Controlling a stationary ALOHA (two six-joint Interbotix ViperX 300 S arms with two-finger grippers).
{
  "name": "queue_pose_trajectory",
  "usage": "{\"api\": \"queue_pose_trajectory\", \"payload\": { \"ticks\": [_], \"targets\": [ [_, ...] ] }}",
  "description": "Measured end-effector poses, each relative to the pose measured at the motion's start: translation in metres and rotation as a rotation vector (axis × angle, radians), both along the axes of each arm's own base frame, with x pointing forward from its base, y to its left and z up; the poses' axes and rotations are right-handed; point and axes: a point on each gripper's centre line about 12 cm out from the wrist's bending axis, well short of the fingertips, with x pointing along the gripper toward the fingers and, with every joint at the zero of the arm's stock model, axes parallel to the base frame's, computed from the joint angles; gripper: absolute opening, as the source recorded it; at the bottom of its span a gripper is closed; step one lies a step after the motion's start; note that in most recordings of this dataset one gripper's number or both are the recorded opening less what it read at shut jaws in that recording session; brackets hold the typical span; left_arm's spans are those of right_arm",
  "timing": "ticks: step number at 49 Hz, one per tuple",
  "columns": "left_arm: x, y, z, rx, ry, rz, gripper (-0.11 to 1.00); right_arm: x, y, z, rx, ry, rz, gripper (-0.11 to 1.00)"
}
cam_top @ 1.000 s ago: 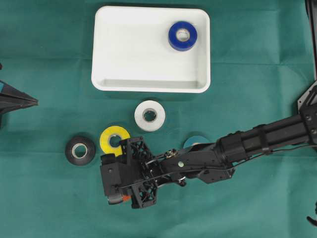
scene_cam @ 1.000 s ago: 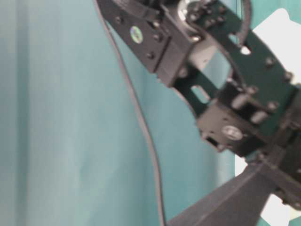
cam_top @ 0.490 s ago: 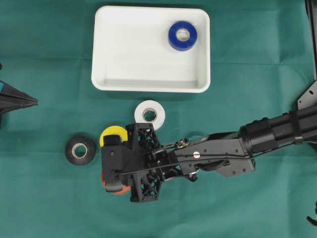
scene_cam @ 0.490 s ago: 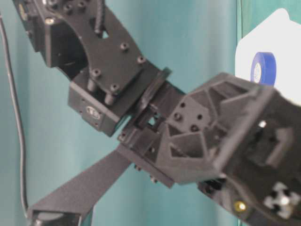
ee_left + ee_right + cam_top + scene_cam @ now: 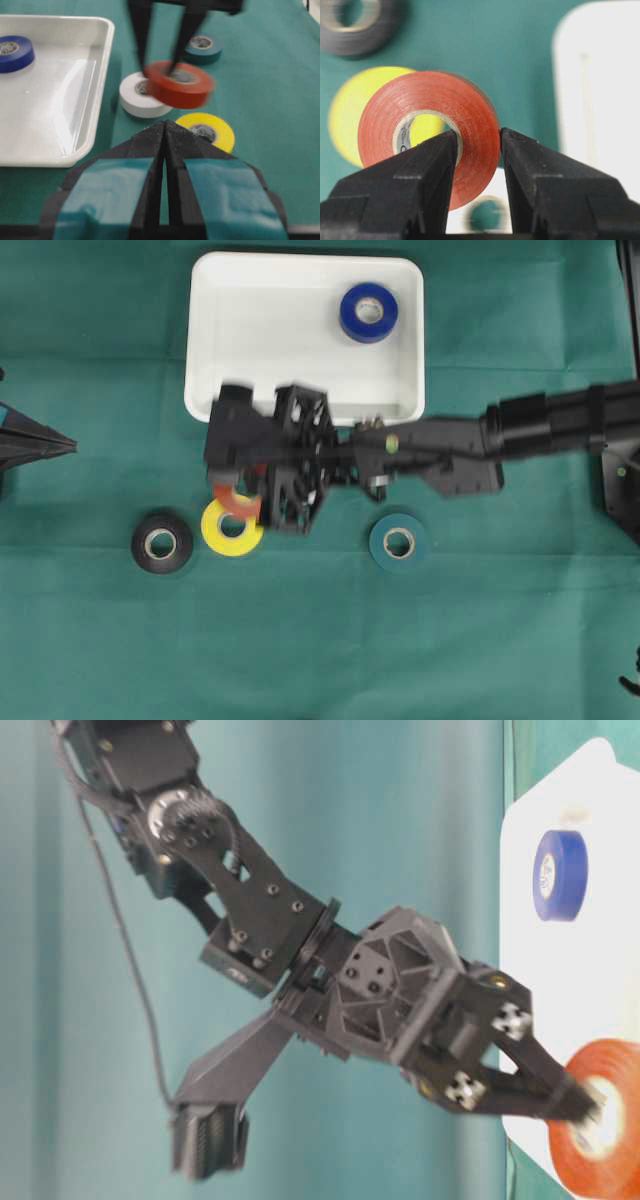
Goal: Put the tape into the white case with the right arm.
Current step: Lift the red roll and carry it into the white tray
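Observation:
My right gripper (image 5: 479,137) is shut on a red tape roll (image 5: 476,120), one finger through the core and the other outside the wall. The roll hangs in the air (image 5: 180,85) over the white tape (image 5: 134,100) and the yellow tape (image 5: 207,131), just short of the white case (image 5: 280,350). In the table-level view the red tape (image 5: 600,1120) sits at the gripper's (image 5: 585,1105) tips beside the case (image 5: 590,810). A blue tape (image 5: 368,312) lies in the case's far right corner. My left gripper (image 5: 165,125) is shut and holds nothing, at the far left (image 5: 70,445).
On the green cloth lie a black tape (image 5: 162,543), the yellow tape (image 5: 232,530) and a teal tape (image 5: 398,542). The right arm (image 5: 450,440) stretches across the cloth in front of the case and hides the white tape from overhead.
The right gripper has risen with the red tape and carried it from the front of the cloth, past the yellow roll, toward the case's near edge. The left gripper has not moved.

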Motion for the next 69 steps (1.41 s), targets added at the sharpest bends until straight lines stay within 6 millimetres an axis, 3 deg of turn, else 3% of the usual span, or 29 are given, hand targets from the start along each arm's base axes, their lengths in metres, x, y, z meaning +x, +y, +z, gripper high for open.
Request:
{"api": "queue_pose_trajectory", "payload": {
  "ticks": [14,25,41,56,69],
  "targets": [
    [0.0,0.0,-0.002,0.0,0.005,-0.001,0.0,-0.017,-0.072,-0.007,-0.002,0.024,-0.149,0.01],
    [0.0,0.0,-0.001,0.0,0.003,-0.002,0.0,-0.025,-0.104,-0.01,-0.009,0.016,-0.206,0.01],
    [0.0,0.0,-0.002,0.0,0.005,-0.002,0.0,-0.036,-0.116,-0.022,-0.008,0.042,-0.23,0.01],
    [0.0,0.0,-0.002,0.0,0.005,-0.002,0.0,-0.061,-0.127,-0.028,-0.004,0.048,-0.255,0.01],
    [0.0,0.0,-0.002,0.0,0.005,0.0,0.0,-0.062,-0.126,-0.033,-0.01,0.0,-0.22,0.01]
  ]
}}
